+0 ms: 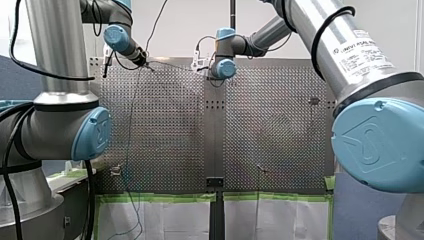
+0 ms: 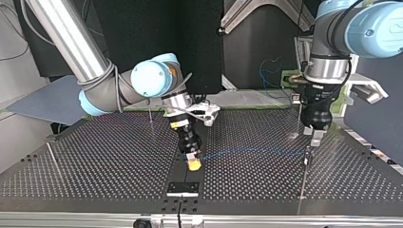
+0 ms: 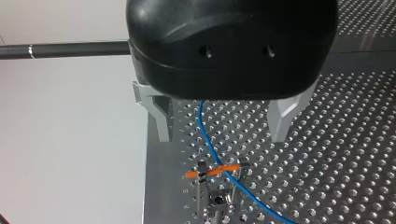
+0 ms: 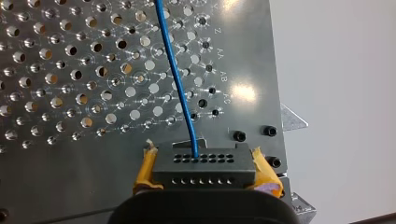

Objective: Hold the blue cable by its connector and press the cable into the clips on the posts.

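The black connector (image 4: 204, 173) sits between the yellow pads (image 4: 145, 168) of my right gripper (image 4: 203, 153), which is shut on it. The blue cable (image 4: 175, 74) leaves the connector and runs over the perforated plate. In the top view it stretches from my right gripper (image 2: 192, 160) toward a post (image 2: 306, 159) under my left gripper (image 2: 315, 137). In the left wrist view my left gripper (image 3: 222, 137) stands open above the cable (image 3: 210, 144). The cable passes between its metal fingers (image 3: 163, 123) without touching them and reaches a clip with an orange band (image 3: 217, 171) on a post.
More thin posts stand on the plate at the top view's left (image 2: 52, 154) and behind my right gripper (image 2: 150, 114). A black bracket (image 2: 183, 187) lies at the plate's near edge. Green tape (image 1: 160, 197) lines the table's front edge in the front view.
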